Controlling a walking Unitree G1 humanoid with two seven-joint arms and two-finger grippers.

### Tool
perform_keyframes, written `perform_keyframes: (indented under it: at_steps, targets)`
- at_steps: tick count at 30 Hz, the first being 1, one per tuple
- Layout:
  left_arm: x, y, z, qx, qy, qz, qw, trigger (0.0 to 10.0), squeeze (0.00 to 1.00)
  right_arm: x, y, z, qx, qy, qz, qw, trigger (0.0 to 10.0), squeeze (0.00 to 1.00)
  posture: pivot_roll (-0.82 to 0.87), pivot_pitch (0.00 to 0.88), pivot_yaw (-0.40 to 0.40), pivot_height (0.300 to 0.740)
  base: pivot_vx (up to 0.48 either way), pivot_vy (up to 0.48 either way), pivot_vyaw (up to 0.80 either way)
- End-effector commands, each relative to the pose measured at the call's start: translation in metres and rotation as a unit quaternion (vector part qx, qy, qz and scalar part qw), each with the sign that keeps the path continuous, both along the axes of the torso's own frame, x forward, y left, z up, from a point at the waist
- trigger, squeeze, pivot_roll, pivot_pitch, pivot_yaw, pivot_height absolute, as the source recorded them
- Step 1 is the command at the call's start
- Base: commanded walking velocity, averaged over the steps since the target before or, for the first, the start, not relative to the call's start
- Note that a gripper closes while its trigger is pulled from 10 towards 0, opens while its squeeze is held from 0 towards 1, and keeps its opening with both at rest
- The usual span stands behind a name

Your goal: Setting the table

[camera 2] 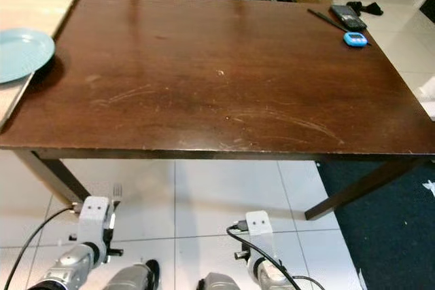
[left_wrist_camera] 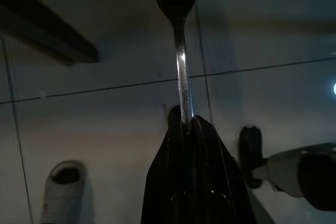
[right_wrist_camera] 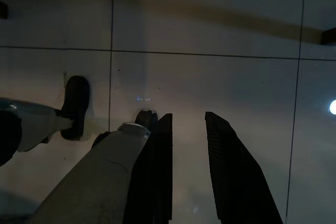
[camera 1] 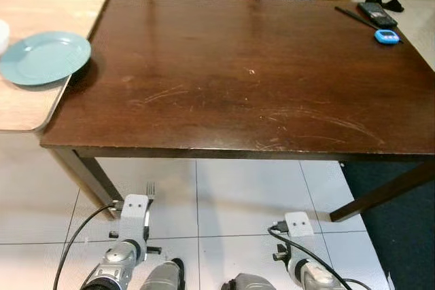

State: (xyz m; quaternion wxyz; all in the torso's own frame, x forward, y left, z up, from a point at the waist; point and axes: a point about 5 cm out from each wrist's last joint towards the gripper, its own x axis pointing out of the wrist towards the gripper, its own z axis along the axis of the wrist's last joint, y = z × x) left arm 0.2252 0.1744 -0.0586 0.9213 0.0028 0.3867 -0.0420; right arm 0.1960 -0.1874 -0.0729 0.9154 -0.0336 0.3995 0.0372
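Your left end effector point(left_wrist_camera: 184, 124) is clamped on one fork point(left_wrist_camera: 181, 51), whose long axis runs straight out from the fingers, tines away. It hangs low over the floor tiles, below the tabletop point(camera 1: 238, 79) edge. One blue plate point(camera 1: 44, 57) lies up and to the left, nearer this arm. Your right end effector point(right_wrist_camera: 188, 166) hangs parted, empty.

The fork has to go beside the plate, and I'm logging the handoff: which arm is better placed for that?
Left, likely. The left claw is shut on the fork, and the blue plate sits at the table's left end, on that arm's side. The right claw hangs open with nothing between its fingers.
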Motion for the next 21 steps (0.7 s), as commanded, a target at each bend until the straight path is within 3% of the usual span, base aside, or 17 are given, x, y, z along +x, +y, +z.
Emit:
perform_keyframes:
  at_steps: [1,5,21]
  targets:
    - [-0.0021,-0.0010,-0.0013,-0.002,0.001,-0.001,1.000,10.0,0.00,-0.0064,-0.0047,-0.0029,0.001,0.011,-0.011,1.000,10.0,0.00,0.04,0.072,-0.009,0.740,0.000,0.000,0.00]
    - [-0.0015,-0.0019,-0.0009,-0.003,-0.001,-0.004,1.000,10.0,0.00,-0.0072,-0.0053,-0.0032,0.001,0.012,-0.012,1.000,10.0,0.00,0.04,0.066,-0.008,0.740,0.000,-0.068,0.00]
    - [-0.0002,-0.0032,-0.0002,-0.005,-0.004,-0.003,1.000,10.0,0.00,-0.0103,-0.0094,-0.0038,-0.001,0.013,-0.014,1.000,10.0,0.00,0.03,0.051,-0.010,0.740,0.000,-0.454,0.00]
